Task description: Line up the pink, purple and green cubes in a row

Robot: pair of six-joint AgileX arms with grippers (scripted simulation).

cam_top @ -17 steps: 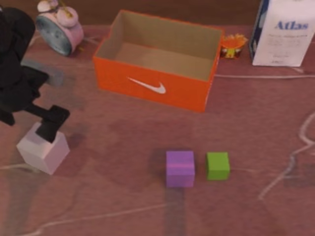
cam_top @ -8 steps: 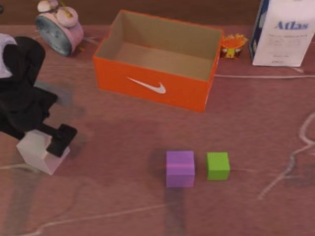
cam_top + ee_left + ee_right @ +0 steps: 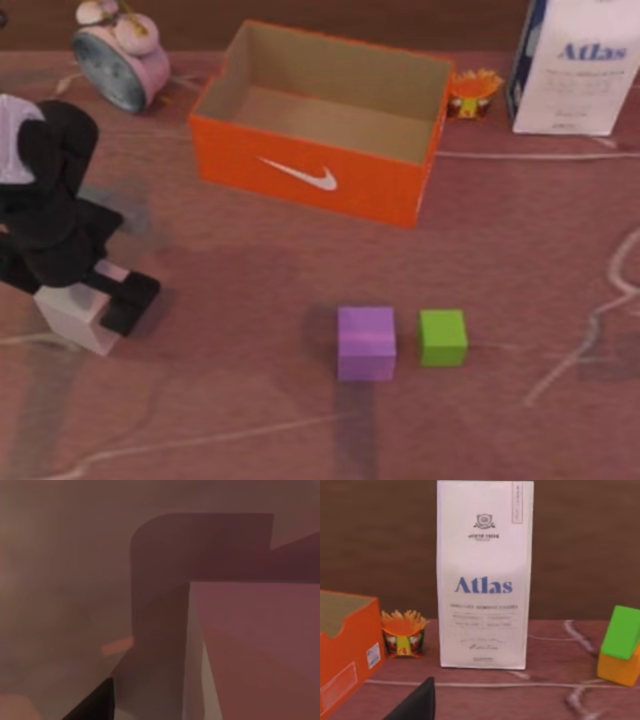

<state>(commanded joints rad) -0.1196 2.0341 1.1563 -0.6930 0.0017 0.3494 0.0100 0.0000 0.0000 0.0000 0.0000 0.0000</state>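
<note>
Pink first: from the top view, I see the pale pink cube far over on the table's left side, well apart from the other two cubes. My left gripper sits down on it, with one dark finger on its right face. The black arm hides most of the cube and the other finger, so I cannot tell how wide the jaws are or if they hold it. The purple cube and the small green cube sit side by side near the middle, close but not touching, green on the right. Behind them is a big open orange box with a white swoosh. A pink alarm clock stands at the back left. A little orange toy and a white Atlas carton stand at the back right. Bare table lies between the pink cube and the purple one.

From the left wrist view, the pink cube fills one side, very close, with a dark shadow beside it. A black finger tip shows at the edge.

From the right wrist view, I see the Atlas carton straight ahead, the orange toy next to it, and a corner of the orange box. A green and yellow block sits off to one side. My right arm is parked, and I cannot tell how its jaws are set.
</note>
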